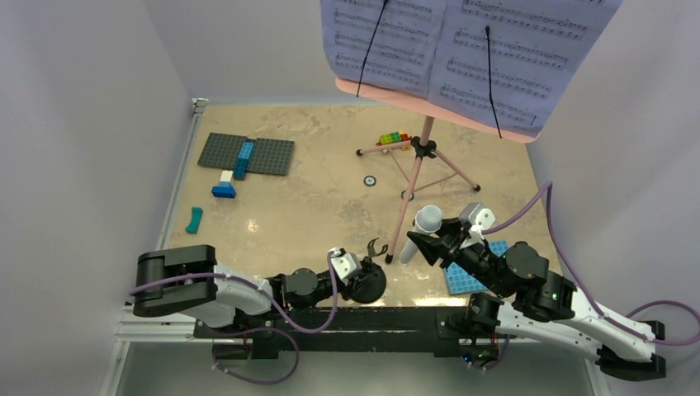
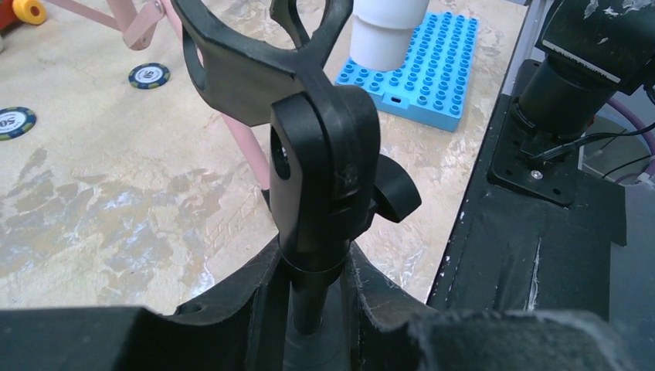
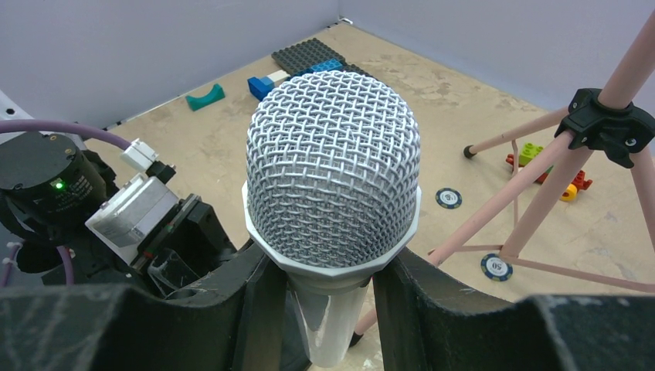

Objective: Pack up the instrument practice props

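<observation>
The right gripper (image 3: 324, 282) squeezes the microphone (image 3: 334, 178) just under its mesh head, by the bench's near edge. It looks hard, light and slippery, so that neck is a good spot to hold. The left gripper (image 2: 309, 309) is closed on the stiff mic stand (image 2: 324, 178) beside it.

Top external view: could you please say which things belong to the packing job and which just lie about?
Job: pink tripod music stand, lavender sheet-music pages, grey-white microphone, black round-based mic stand.
Lying about: dark grey studded plate, blue studded plate, coloured toy bricks, teal curved piece.
</observation>
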### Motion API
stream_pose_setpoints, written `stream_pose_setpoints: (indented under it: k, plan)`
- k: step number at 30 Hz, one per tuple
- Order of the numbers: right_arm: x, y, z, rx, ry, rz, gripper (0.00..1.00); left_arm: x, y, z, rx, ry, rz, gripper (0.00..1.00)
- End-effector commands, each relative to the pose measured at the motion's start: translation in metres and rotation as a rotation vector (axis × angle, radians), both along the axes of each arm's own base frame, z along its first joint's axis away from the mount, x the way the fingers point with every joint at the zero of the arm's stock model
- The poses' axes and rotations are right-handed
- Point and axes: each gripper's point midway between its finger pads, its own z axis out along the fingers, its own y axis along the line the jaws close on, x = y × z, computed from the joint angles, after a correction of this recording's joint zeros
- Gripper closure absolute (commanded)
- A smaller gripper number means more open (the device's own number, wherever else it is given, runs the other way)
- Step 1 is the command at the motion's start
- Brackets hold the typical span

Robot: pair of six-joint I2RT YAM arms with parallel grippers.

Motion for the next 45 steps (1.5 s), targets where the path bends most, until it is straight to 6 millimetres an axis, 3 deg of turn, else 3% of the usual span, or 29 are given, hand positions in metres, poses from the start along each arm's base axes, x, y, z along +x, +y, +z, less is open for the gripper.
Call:
stream_pose_setpoints:
  k: [1,9,16,19,24,28,33,42,45]
  plan:
    - [-0.003,-0.006,0.031,0.089,-0.025,0.004,1.00,0.014,0.014,0.027,-0.068,-0.016,0.103,1.00]
    - [-0.003,0.003,0.023,0.073,-0.018,0.023,1.00,0.086,0.091,0.074,0.023,-0.055,0.546,1.00]
    - [-0.005,0.011,0.017,0.086,-0.013,0.051,1.00,0.156,0.182,0.105,-0.019,-0.010,0.872,1.00]
    - [-0.007,0.018,0.014,0.086,-0.012,0.073,1.00,0.185,0.217,0.106,-0.020,0.012,1.018,1.00]
    - [-0.009,0.030,0.012,0.089,-0.009,0.112,1.00,0.228,0.270,0.088,-0.015,0.058,1.219,1.00]
    - [-0.011,0.036,0.010,0.096,-0.017,0.133,1.00,0.250,0.293,0.079,0.008,0.040,1.285,1.00]
    - [-0.013,0.044,0.012,0.092,-0.036,0.164,1.00,0.274,0.310,0.087,-0.018,0.033,1.303,1.00]
    - [-0.013,0.052,0.016,0.092,-0.058,0.189,1.00,0.299,0.302,0.072,0.060,0.168,1.287,1.00]
    - [-0.015,0.052,0.019,0.101,-0.062,0.194,1.00,0.300,0.299,0.069,0.046,0.220,1.296,1.00]
